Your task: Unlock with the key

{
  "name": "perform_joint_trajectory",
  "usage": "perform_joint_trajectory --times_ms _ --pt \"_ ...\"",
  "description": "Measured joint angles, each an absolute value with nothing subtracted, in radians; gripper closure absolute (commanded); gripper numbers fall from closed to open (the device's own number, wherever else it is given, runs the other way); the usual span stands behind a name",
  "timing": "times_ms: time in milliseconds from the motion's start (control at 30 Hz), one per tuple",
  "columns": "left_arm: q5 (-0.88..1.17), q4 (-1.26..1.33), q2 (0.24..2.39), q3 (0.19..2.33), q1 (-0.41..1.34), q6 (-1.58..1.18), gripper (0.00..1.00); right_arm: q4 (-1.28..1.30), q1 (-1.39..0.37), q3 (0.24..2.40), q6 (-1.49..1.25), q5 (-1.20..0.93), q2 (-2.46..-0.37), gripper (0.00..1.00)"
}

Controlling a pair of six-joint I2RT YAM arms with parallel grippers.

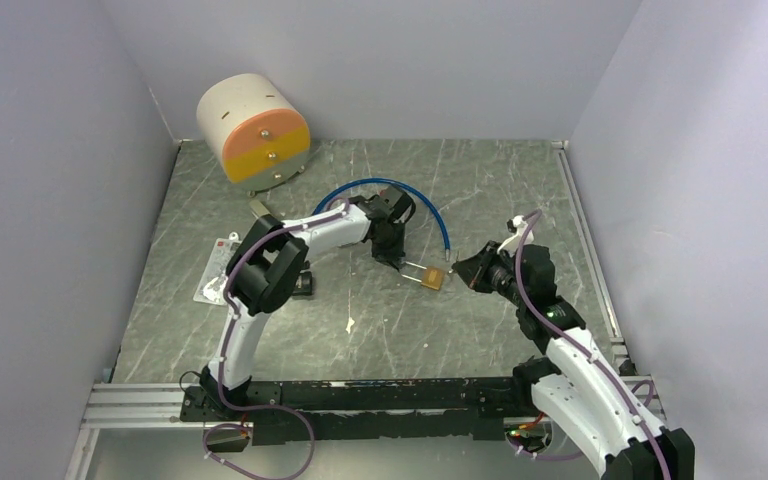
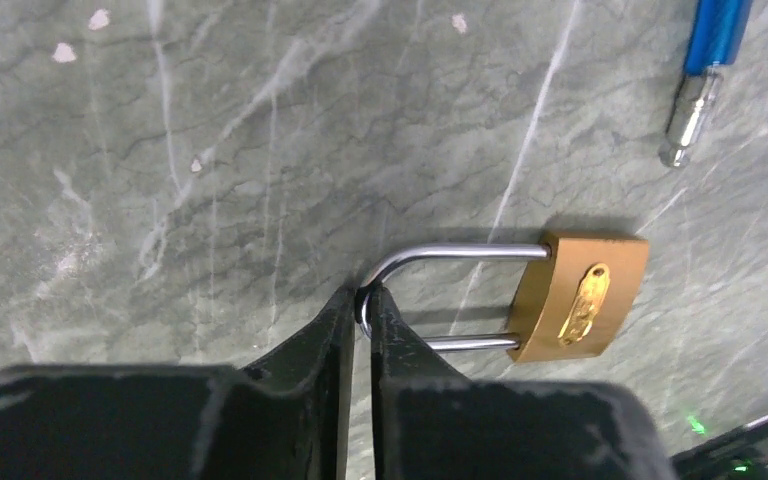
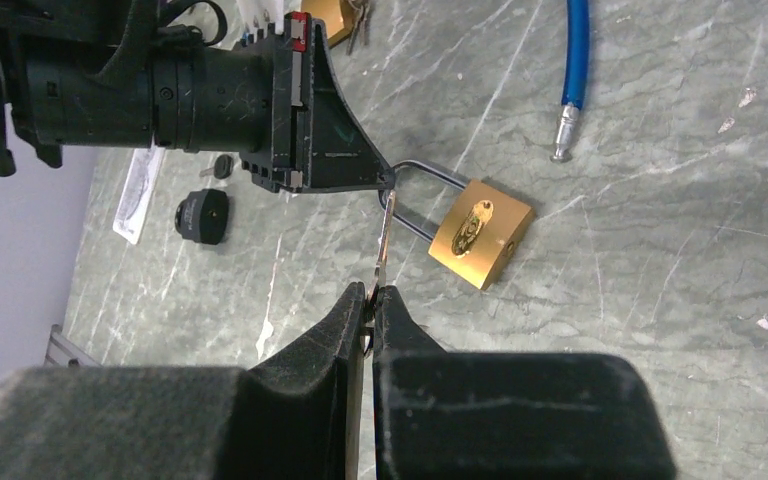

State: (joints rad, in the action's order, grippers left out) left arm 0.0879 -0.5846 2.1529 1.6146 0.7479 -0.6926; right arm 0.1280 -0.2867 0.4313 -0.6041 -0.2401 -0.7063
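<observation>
- The left gripper pinches the shackle of the padlock; the right gripper pinches the key.
- The key tip is in the air, short of the keyhole; inserting and turning remain.

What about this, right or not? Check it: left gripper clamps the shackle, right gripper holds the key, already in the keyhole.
Not quite. The key is not in the keyhole; the top external view shows its tip in the air by the padlock's body end. The rest holds.

right claw: grips key | left claw: pinches padlock (by shackle)
</observation>
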Motion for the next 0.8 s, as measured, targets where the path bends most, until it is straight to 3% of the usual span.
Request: perform_joint_trajectory --times_ms 333,600,700,800 --pt "0.005 -0.616 2.156 1.641 0.775 -0.479 0.98 0.128 -0.284 0.431 -0.602 -0.237 -0.738 1.00" --pt "0.037 -0.595 2.040 1.470 0.677 -0.274 0.97 0.127 -0.284 0.431 -0.604 -0.237 -0.748 1.00" --pt "0.062 -0.607 2.026 1.452 0.601 -0.240 0.90 0.125 -0.283 0.431 -0.611 -0.237 -0.754 1.00" --pt "0.061 -0.615 2.030 1.467 0.550 -0.219 0.74 0.116 -0.282 0.431 -0.621 -0.239 -0.766 1.00"
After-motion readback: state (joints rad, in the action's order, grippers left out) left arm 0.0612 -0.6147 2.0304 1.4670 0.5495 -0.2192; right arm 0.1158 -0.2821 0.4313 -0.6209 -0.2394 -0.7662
